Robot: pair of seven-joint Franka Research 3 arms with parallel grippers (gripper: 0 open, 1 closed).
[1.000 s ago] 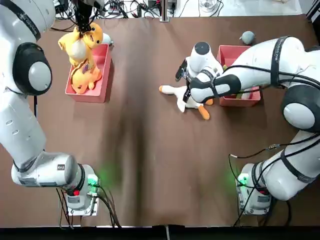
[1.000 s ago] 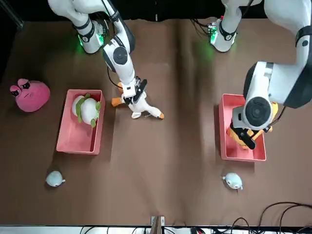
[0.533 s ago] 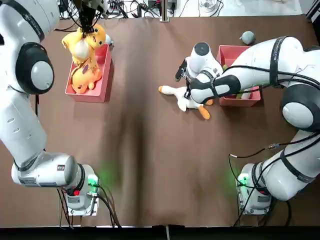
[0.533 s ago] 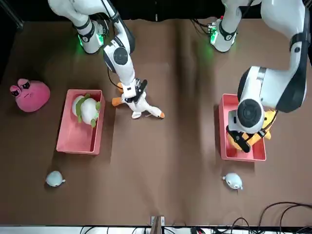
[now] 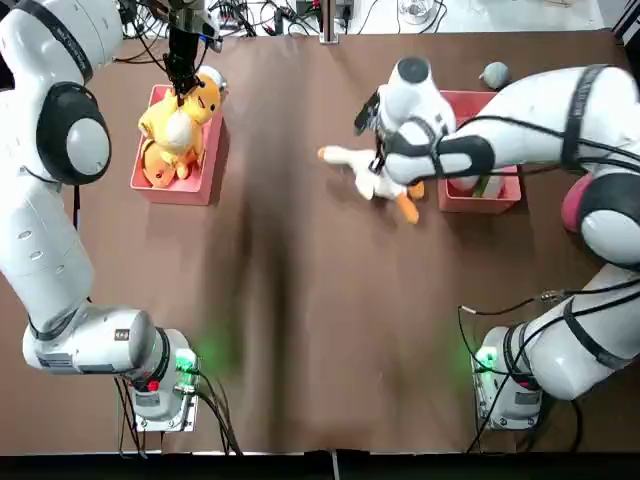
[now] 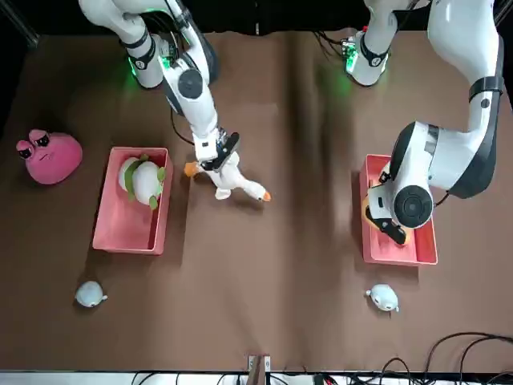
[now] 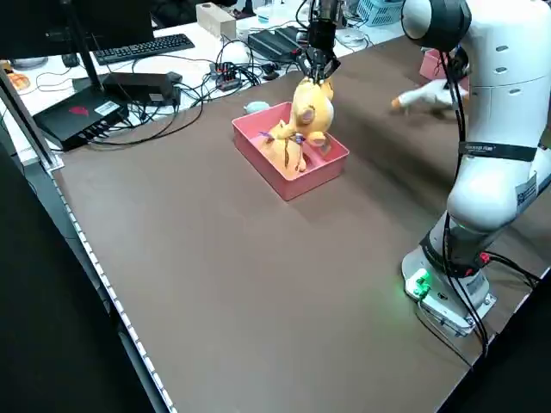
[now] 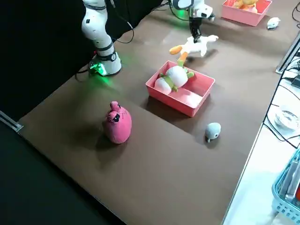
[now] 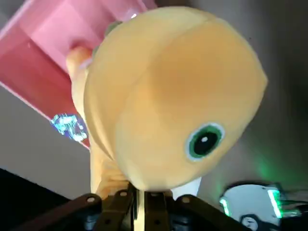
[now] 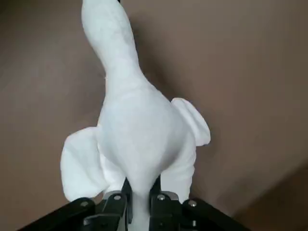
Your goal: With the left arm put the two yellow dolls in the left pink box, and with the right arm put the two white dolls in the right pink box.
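- Over the left pink box (image 5: 150, 178), at about ten o'clock on the table as the top view has it, my left gripper (image 5: 183, 88) hangs with the second yellow doll (image 5: 178, 118) dangling from it, while the first yellow doll (image 5: 155, 163) already lies inside.
- My left fingers (image 9: 117, 208) are pinched nearly shut on a fold at the doll's top; the big yellow head swells just beyond them in my wrist view.
- To do this well, I judge I should lower until the doll's body settles on its twin inside the walls, then let go. It hangs towards the box's far end, so a drop from height could tip it over the rim.
- Towards two o'clock, my right gripper (image 5: 379, 152) has the white goose (image 5: 372, 177) clamped by the rump, fingers (image 10: 114, 206) closed tight on the plush, the neck stretching away from them.
- In the side view, the goose seems lifted clear of the table (image 5: 300, 330), its feet nearest the right pink box (image 5: 470, 200), just at twelve o'clock of it.
- Inside that box lies the round white doll (image 6: 143, 178), filling the near half.
- I reckon I should carry the goose high enough for its dangling feet to clear the wall and aim for the free half.
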